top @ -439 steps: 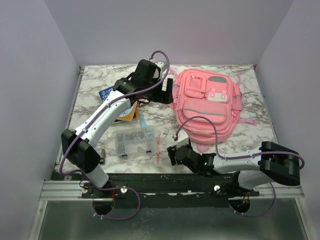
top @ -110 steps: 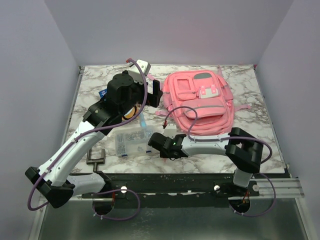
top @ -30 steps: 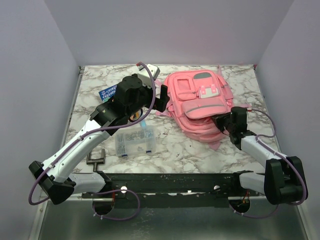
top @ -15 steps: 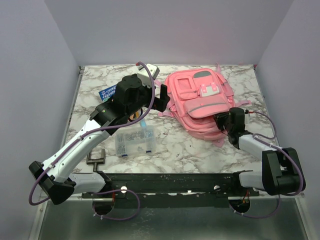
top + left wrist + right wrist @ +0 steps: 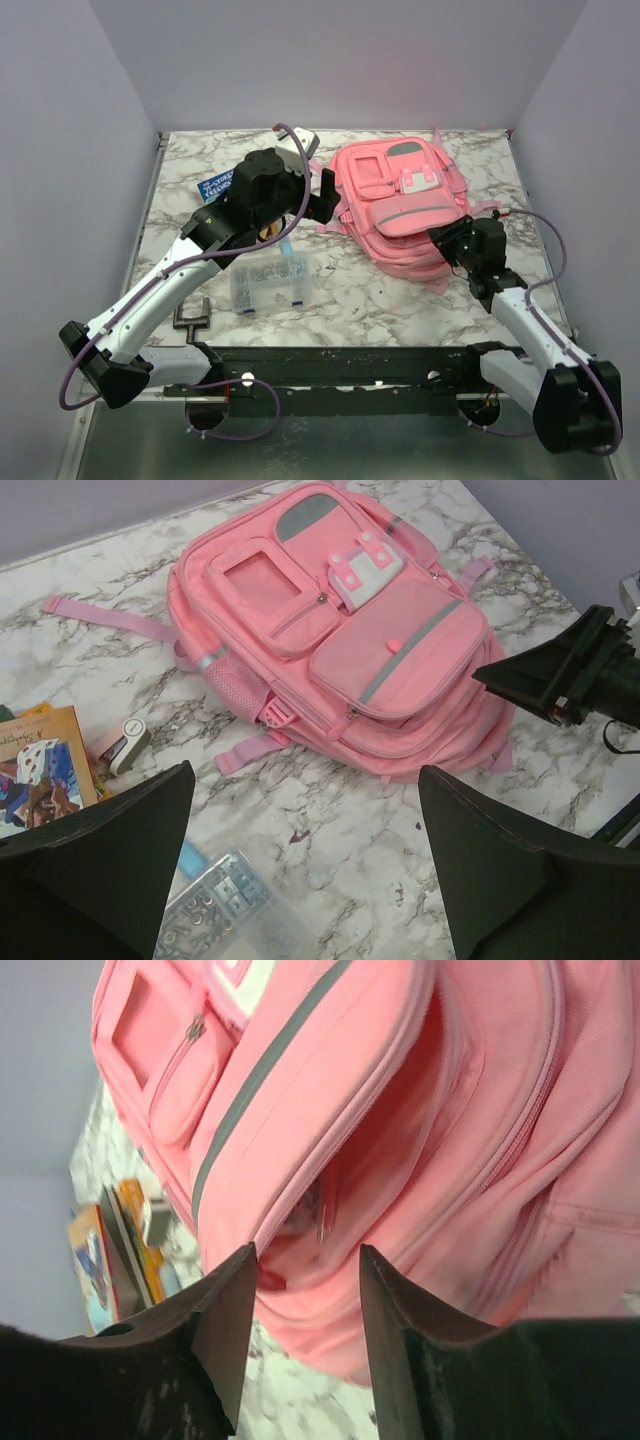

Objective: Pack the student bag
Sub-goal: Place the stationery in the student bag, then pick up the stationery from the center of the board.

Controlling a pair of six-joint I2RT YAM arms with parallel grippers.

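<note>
The student bag (image 5: 400,203), a large pink backpack with grey strips, lies flat at the back right of the marble table. My left gripper (image 5: 325,195) hovers open just left of it; in the left wrist view the bag (image 5: 350,645) lies beyond the wide-apart fingers (image 5: 95,875). My right gripper (image 5: 447,240) is at the bag's near right edge, open with nothing between its fingers. The right wrist view looks into a gaping zipped compartment of the bag (image 5: 420,1160), with the gripper (image 5: 305,1295) just short of the fabric.
A clear plastic compartment box (image 5: 268,282) sits left of centre, with a blue pen (image 5: 283,240) behind it. Books (image 5: 215,188) lie at the back left, partly under the left arm. A small black clamp (image 5: 192,318) rests near the front left edge.
My right gripper is now less wide open at the bag's near edge, and its forearm has swung out to the right. The left arm has risen a little.
</note>
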